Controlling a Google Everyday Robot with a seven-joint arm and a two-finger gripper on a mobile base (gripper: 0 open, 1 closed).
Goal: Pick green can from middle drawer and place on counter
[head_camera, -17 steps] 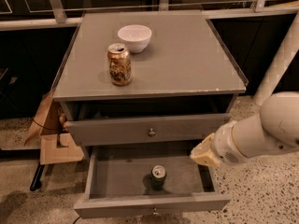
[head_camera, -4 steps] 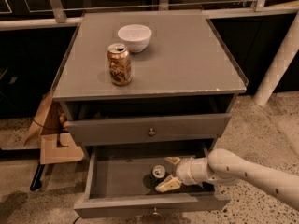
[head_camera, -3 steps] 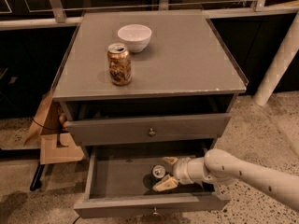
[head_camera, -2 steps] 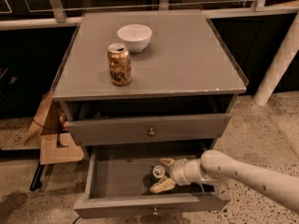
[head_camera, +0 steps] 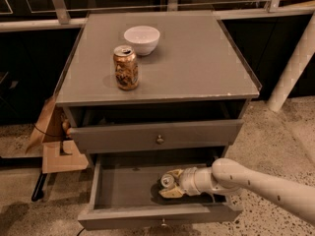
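Note:
The green can point(head_camera: 167, 180) stands upright in the open middle drawer point(head_camera: 123, 188), right of centre, with its silver top showing. My gripper point(head_camera: 170, 183) reaches into the drawer from the right. It is open, with one finger behind the can and one in front of it, both close to its sides. The can rests on the drawer floor. The counter point(head_camera: 197, 58) is the cabinet's grey top above.
A gold-brown patterned can point(head_camera: 126, 67) and a white bowl point(head_camera: 141, 39) stand on the counter's left half. The upper drawer point(head_camera: 160, 138) is slightly open above my arm. A cardboard box point(head_camera: 56, 149) sits on the floor to the left. A white post point(head_camera: 295, 63) stands at the right.
My gripper has stayed in place inside the drawer, and its fingers have closed in on the can. The can has not moved.

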